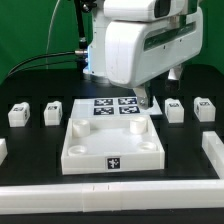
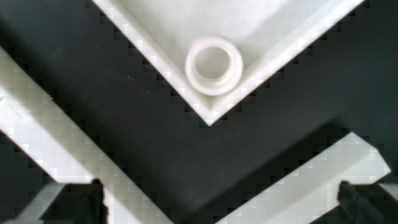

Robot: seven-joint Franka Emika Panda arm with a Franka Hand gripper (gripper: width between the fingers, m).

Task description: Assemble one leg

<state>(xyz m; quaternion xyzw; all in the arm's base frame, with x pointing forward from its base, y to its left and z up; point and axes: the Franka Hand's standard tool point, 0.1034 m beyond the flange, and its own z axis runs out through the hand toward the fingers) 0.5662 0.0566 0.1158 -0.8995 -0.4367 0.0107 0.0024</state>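
Four legs stand in a row on the black table: two at the exterior view's left (image 1: pixel 17 113) (image 1: pixel 53 111) and two at its right (image 1: pixel 175 110) (image 1: pixel 203 109). Each is a small white block with a tag. The large white square panel (image 1: pixel 112 147) lies in the middle. My gripper (image 1: pixel 145 101) hangs by the panel's near right corner, apart from every leg. In the wrist view the gripper (image 2: pixel 214 205) is open and empty, with its dark fingertips (image 2: pixel 63 203) wide apart. A panel corner with its round socket (image 2: pixel 215 65) lies below it. No leg shows there.
The marker board (image 1: pixel 114 107) lies just behind the panel. White rails run along the table's front (image 1: pixel 110 195) and right side (image 1: pixel 212 150). Two white bands (image 2: pixel 54 130) cross the wrist view; I cannot tell what they are.
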